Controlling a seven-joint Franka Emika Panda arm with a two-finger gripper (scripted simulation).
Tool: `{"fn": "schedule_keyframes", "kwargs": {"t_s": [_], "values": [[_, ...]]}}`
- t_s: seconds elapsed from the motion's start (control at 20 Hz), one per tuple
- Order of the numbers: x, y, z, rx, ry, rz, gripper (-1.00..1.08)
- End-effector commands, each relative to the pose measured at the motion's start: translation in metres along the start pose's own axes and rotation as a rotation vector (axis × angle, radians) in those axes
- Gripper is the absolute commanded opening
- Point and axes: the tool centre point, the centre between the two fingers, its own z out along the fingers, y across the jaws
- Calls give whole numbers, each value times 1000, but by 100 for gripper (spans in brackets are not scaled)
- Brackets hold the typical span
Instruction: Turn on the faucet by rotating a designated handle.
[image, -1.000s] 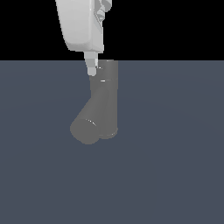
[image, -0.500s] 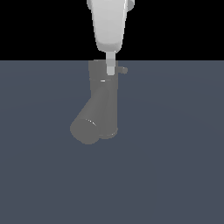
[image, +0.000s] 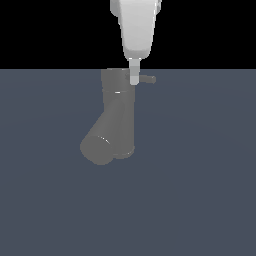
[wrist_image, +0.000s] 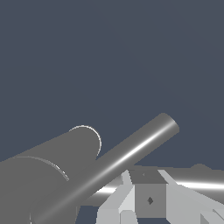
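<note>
Jaws: gap not readable in either view, so can't tell if released or clenched. Gripper (image: 134, 79) hangs straight down from the top of the exterior view, its pale tip at the level of the handle (image: 147, 79), right where the rod leaves the faucet (image: 116, 117) top. Tip overlaps the rod's inner end; the outer end sticks out free toward the exterior view's right. Contact vs. just in front: can't tell.

Faucet is a grey Y-shape standing on the flat blue-grey tabletop (image: 200, 190), upright cylinder with the thick spout angling down toward the exterior view's left.

Wrist view adds the close-up: handle (wrist_image: 131, 153) as a bright-streaked slim rod running diagonally, crossing just past one light finger (wrist_image: 124, 199) and the gripper (wrist_image: 148, 199) body. Thick faucet (wrist_image: 48, 175) cylinder sits beside it. Exterior view alone gives the whole fixture and the arm's vertical approach.
</note>
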Motion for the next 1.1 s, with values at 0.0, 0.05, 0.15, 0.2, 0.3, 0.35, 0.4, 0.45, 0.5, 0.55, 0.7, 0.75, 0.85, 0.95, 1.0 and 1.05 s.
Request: {"fn": "schedule_keyframes", "kwargs": {"t_s": [0.0,0.05,0.15,0.2,0.3,0.35,0.4,0.45,0.5,0.55,0.7,0.75,0.85,0.95,1.0,1.05], "values": [[19,-10,0,8,0,26,-100],[21,-12,0,8,0,27,-100],[27,-16,0,8,0,30,-100],[29,-18,0,8,0,31,-100],[34,-22,0,8,0,33,-100],[37,-24,0,8,0,34,-100],[39,-26,0,8,0,36,-100],[42,-28,0,8,-1,37,-100],[44,-30,0,8,-1,38,-100],[47,-32,0,8,-1,39,-100],[54,-38,0,8,-1,42,-100],[56,-39,0,8,-1,44,-100],[61,-43,0,8,-1,46,-100],[65,-46,0,7,-1,48,-100],[68,-48,0,7,-1,49,-100],[70,-50,0,7,-1,50,-100]]}}
